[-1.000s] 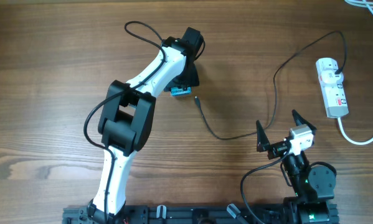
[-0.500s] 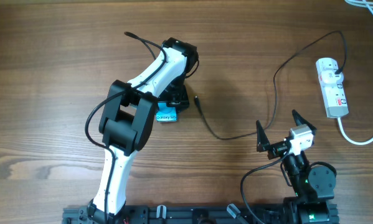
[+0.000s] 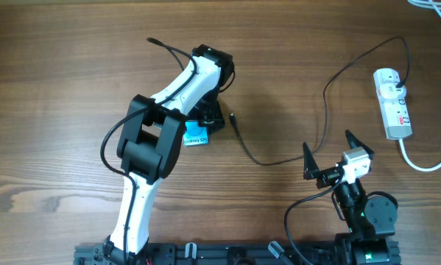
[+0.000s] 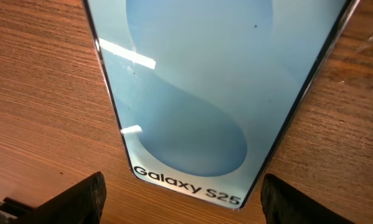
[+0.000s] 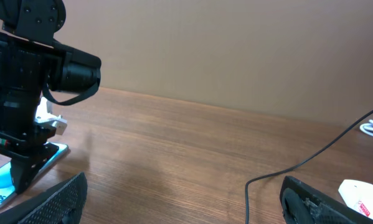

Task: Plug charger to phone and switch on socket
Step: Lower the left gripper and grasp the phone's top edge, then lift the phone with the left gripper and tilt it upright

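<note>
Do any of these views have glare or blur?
Left wrist: two white glare streaks on the phone screen, its text sharp. Right wrist: even light, no glare. Overhead: sharp, only soft shadows on the table.

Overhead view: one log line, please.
left fingers: open, astride flat turquoise phone | right fingers: open | thin black charger cable: off phone

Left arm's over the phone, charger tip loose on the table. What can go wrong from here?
1. The left jaws stand open astride the flat turquoise-screened phone; an off-centre close may skew it on the wooden table.
2. The thin black charger cable runs beside the open right jaws toward the white power strip; reaching for the switch may snag it.
</note>
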`<state>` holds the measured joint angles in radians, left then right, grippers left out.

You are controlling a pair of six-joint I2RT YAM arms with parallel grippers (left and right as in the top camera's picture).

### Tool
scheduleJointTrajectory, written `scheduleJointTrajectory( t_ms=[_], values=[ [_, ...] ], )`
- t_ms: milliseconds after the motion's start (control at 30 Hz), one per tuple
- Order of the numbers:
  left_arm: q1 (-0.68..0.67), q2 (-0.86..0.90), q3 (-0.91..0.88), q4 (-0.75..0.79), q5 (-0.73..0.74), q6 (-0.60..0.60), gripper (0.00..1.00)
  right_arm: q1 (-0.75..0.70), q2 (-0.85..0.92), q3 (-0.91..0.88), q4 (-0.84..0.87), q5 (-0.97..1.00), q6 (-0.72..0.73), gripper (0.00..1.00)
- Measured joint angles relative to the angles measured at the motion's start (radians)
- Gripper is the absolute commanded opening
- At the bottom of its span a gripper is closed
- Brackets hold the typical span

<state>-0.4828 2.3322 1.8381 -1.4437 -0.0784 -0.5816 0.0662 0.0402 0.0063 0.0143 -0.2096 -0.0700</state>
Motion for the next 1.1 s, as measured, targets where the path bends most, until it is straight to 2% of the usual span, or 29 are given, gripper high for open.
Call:
scheduleJointTrajectory(
  t_ms=[100, 167, 500, 600, 733, 867, 1100],
  values=[
    [0.000, 0.000, 0.000, 0.002, 0.000, 0.000, 0.89, 0.000, 0.000, 0.000, 0.000, 0.000, 0.000, 1.00],
    [0.000, 0.000, 0.000, 0.013, 0.000, 0.000, 1.00, 0.000, 0.000, 0.000, 0.000, 0.000, 0.000, 1.00],
    [0.000, 0.000, 0.000, 0.055, 0.001, 0.004, 1.00, 0.000, 0.000, 0.000, 0.000, 0.000, 0.000, 1.00],
    [0.003, -0.008, 0.001, 0.139, 0.002, 0.032, 1.00, 0.000, 0.000, 0.000, 0.000, 0.000, 0.000, 1.00],
    [0.047, -0.010, 0.001, 0.188, 0.066, 0.050, 1.00, 0.000, 0.000, 0.000, 0.000, 0.000, 0.000, 1.00],
    [0.151, -0.017, 0.001, 0.218, 0.183, 0.108, 1.00, 0.000, 0.000, 0.000, 0.000, 0.000, 0.000, 1.00],
    [0.168, -0.048, -0.051, 0.261, 0.202, 0.136, 1.00, 0.000, 0.000, 0.000, 0.000, 0.000, 0.000, 1.00]
  ],
)
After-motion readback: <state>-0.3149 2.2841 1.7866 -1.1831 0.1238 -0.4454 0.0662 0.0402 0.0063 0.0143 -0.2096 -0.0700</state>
